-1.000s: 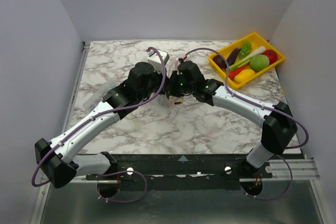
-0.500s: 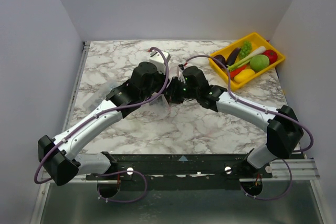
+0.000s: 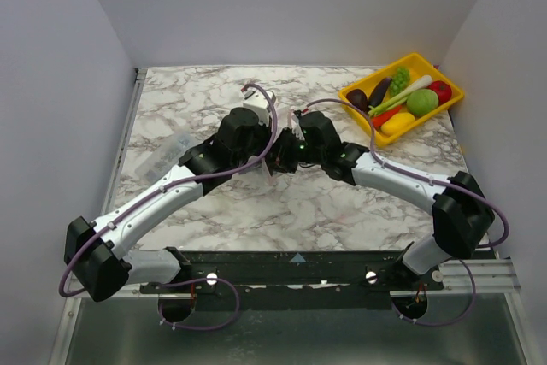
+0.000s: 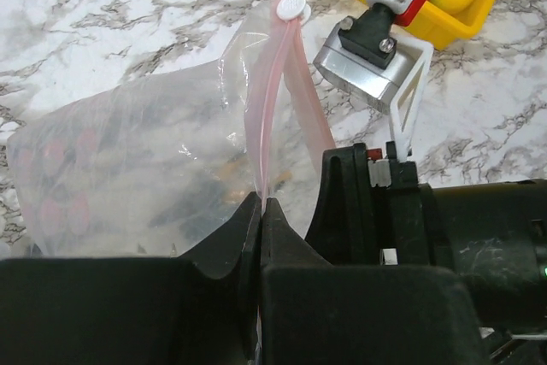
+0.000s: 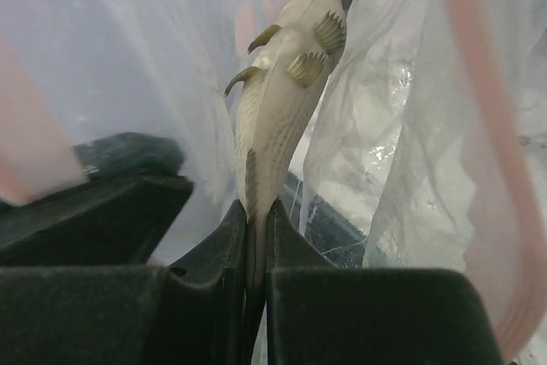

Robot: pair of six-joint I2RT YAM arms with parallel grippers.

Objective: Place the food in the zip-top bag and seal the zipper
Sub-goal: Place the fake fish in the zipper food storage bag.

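Left wrist view: left tool is clamped on the pink zipper of the zip-top bag, fingers pressed together with only the strip between them. Zipper runs straight ahead from the tool up to a white slider; a second pink strip bows out beside it, so the mouth is parted. Clear film sags to the tool's left, held off the bench. Right arm's camera mount sits just right of the zipper. Right wrist view: right tool is closed on the narrow end of a whitish toy fish, which points straight ahead with bag film on both sides; can't tell if it's fully past the mouth. Top view: both tools meet tip to tip mid-bench. Yellow tray is well off to the right tool's right, holding eggplant, lemon, red fruit.
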